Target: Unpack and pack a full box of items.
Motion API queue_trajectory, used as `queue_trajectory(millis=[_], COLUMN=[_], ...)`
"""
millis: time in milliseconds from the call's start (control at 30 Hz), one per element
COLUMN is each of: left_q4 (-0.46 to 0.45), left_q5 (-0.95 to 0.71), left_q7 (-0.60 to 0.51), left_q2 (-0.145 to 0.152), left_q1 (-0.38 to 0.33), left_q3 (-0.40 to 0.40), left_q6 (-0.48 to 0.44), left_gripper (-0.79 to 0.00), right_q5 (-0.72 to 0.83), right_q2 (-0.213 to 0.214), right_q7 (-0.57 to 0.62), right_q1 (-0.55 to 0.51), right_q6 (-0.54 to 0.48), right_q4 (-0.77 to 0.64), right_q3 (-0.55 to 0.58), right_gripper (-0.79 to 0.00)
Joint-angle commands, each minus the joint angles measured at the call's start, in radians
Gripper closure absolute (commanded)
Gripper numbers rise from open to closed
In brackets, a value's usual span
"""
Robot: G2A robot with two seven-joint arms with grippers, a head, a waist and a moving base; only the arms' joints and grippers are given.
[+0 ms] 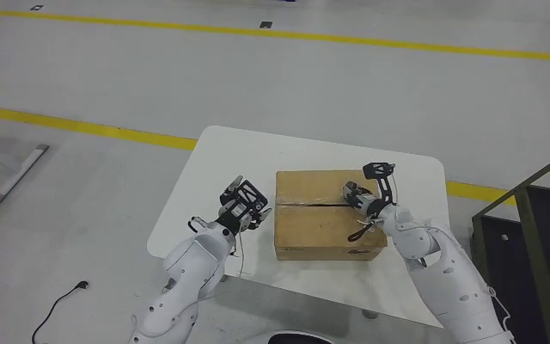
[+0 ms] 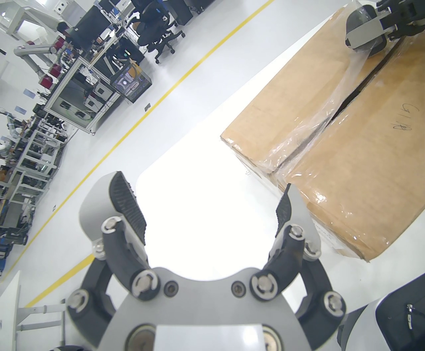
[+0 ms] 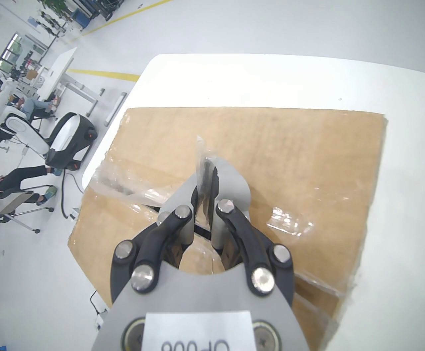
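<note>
**Box shut on tabletop; right pincer pinching seam tape**

Cardboard box (image 1: 314, 232) sits on the white tabletop (image 1: 223, 163), toward the robot's right half of it. Both top flaps are down, with a dark seam running lengthwise between them. Clear tape (image 2: 308, 133) lies wrinkled along the seam, partly lifted from the cardboard and wrapped over the box's left end.

Right pincer (image 3: 204, 179) is over the seam near the box's right end. Its fingers are closed together on a loose strip of the clear tape, and the strip stands up between the fingertips. From the left wrist camera, tape stretches from the seam up to that pincer (image 2: 365, 31).

Left pincer (image 2: 202, 196) is spread wide with nothing between its ribbed pads (image 2: 127, 202). It sits over bare tabletop just beside the box's left end, not touching the cardboard.
</note>
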Motion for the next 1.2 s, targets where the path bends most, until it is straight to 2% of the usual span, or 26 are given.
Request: queue_trajectory(millis=[0,367,833,1167], left_q4=[-0.001,-0.008,-0.022,-0.026], left_q5=[0.000,0.001,0.001,0.000], left_q7=[-0.001,0.001,0.002,0.003], left_q2=[0.000,0.003,0.008,0.010], left_q1=[0.001,0.007,0.018,0.023], left_q3=[0.000,-0.005,-0.018,-0.019], left_q6=[0.000,0.003,0.004,-0.003], left_gripper=[-0.785,-0.785,-0.785,-0.785], right_q5=[-0.019,-0.140,-0.186,-0.209], right_q2=[-0.001,0.001,0.001,-0.006], right_q7=[-0.014,-0.006,0.037,0.043], right_q1=[-0.005,-0.018,-0.030,-0.023], right_q6=[0.001,0.018,0.062,0.074], right_q4=[-0.014,-0.072,-0.125,-0.082], right_q3=[-0.007,-0.018,-0.004,-0.028], right_gripper=[0.000,0.000,0.000,0.000])
